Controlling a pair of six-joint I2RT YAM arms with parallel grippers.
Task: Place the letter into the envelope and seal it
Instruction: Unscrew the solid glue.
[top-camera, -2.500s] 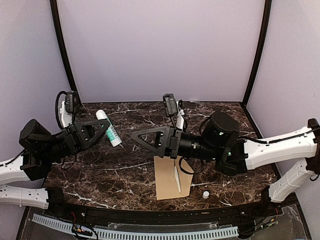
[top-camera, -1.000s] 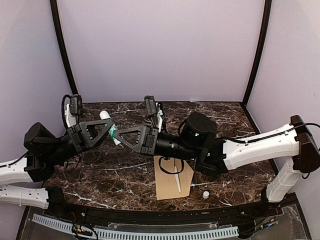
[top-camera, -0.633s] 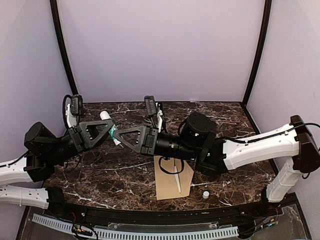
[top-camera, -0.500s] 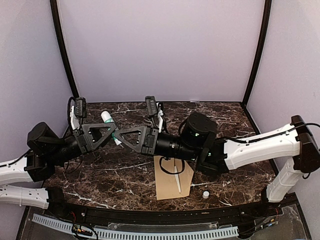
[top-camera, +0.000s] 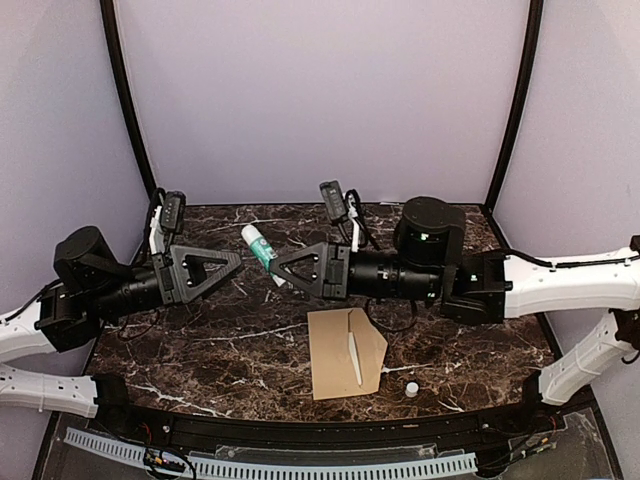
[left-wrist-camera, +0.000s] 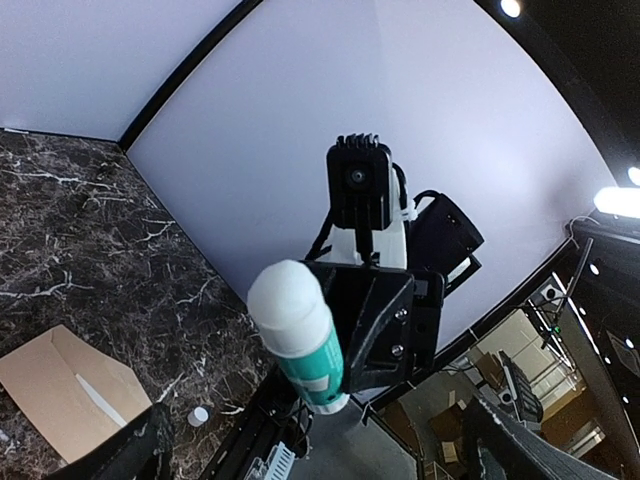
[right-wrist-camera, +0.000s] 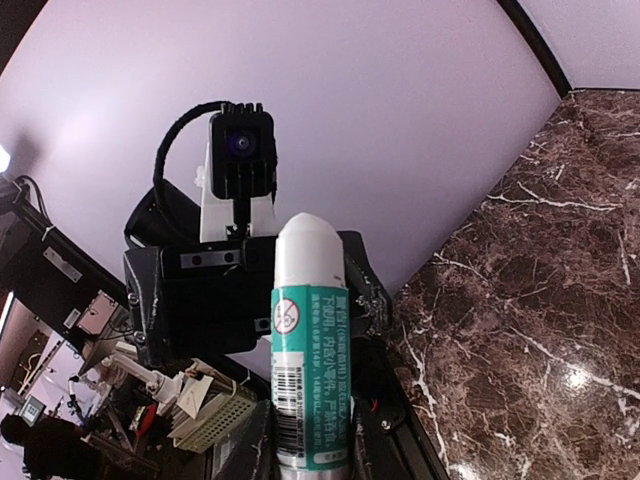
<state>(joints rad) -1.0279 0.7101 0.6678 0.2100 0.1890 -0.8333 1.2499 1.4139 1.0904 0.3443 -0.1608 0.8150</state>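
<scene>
The white glue stick (right-wrist-camera: 310, 350) has a green label with a round prohibition mark and small white print too fine to read. Your right fingers (top-camera: 290, 268) grip its lower end, holding it above the bench (top-camera: 200, 340). Your left fingers (top-camera: 225, 263) stand spread wide, clear of it. The long kraft-brown paper envelope (top-camera: 340, 355) lies flat at the middle of the front edge, a thin white strip (top-camera: 354, 358) on its face.

Robot lab cell: plain lilac backdrop panels (top-camera: 320, 100), black frame poles (top-camera: 125, 100), marble-look tabletop (top-camera: 250, 340), cable track (top-camera: 270, 465), cluttered benches (right-wrist-camera: 190, 400) beyond.
</scene>
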